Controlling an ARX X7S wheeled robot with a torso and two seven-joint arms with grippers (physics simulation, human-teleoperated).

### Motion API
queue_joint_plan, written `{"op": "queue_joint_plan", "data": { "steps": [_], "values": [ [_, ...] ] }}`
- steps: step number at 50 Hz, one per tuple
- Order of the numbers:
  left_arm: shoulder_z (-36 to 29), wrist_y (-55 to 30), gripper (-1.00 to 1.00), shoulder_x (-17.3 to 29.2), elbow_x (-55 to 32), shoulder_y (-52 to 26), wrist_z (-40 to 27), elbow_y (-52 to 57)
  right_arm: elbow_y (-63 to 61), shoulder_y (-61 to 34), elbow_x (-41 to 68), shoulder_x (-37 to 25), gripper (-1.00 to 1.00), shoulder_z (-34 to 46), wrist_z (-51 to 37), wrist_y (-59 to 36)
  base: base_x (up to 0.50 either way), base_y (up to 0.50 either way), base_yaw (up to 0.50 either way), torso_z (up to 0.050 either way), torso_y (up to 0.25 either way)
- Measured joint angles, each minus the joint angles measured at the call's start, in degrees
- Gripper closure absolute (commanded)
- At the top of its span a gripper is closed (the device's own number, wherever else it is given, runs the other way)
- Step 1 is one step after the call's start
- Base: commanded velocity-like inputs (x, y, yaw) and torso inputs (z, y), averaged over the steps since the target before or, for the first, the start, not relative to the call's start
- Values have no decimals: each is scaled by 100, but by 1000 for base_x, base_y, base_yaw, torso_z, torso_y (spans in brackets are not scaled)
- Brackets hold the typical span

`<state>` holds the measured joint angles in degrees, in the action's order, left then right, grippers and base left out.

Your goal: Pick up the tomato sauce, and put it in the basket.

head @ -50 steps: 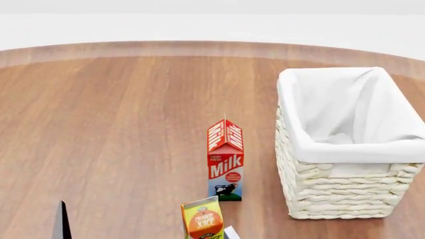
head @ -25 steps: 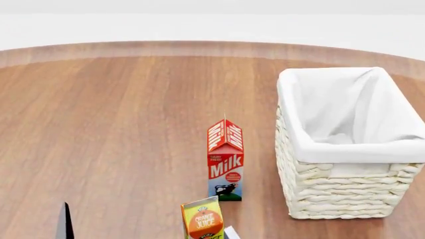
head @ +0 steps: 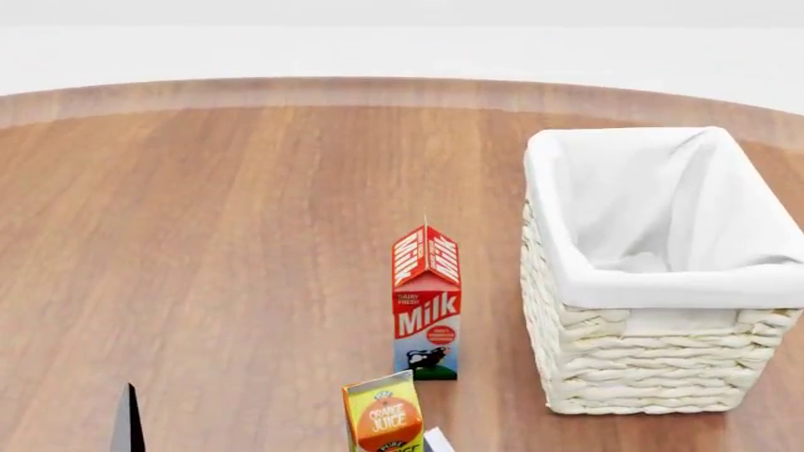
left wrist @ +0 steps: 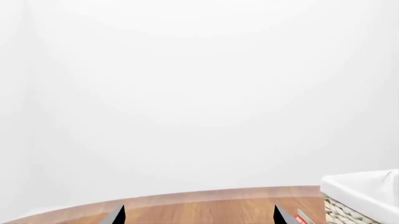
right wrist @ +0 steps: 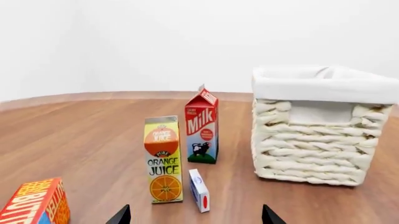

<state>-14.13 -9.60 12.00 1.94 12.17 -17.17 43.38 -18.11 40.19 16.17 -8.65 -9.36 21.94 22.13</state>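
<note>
The basket (head: 660,273) stands upright on the right side of the wooden worktop (head: 226,235), its white cloth liner folded over the rim and nothing visible inside it. Just left of it stands a red milk carton (head: 427,303), upright and apart from the basket wall. Nearer than the milk, an orange juice carton (right wrist: 163,159) stands upright, with a small white box (right wrist: 199,190) just beside it on the right. At the near left, a corner of an orange butter box (right wrist: 34,203) shows in the right wrist view. The tomato sauce can does not appear in any view.

The left gripper (left wrist: 199,215) shows only two dark fingertips set wide apart, with nothing between them. The right gripper (right wrist: 194,215) likewise has its fingertips spread wide and empty, facing the cartons and the basket.
</note>
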Motion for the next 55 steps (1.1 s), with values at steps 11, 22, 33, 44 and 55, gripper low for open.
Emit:
{"op": "queue_joint_plan", "data": {
  "steps": [11,22,33,44,55],
  "values": [
    [-33,-8,-100,35,-14,-18,-37,-12,538,-196,-111,89,-100,137,-5,121,0,0,0,0,0],
    [-62,-10,-100,69,-28,-29,-76,-17,946,-371,-155,113,-100,233,-62,140,0,0,0,0,0],
    [-93,-8,-100,101,-40,-38,-114,-23,1254,-537,-213,125,-100,307,-150,187,0,0,0,0,0],
    [-118,-4,-100,139,-56,-46,-161,-24,1569,-810,-342,144,-100,343,-345,172,0,0,0,0,0],
    [-144,-10,-100,193,-90,-61,-223,-13,1891,-1109,-523,147,-100,398,-575,53,0,0,0,0,0]
  ]
}}
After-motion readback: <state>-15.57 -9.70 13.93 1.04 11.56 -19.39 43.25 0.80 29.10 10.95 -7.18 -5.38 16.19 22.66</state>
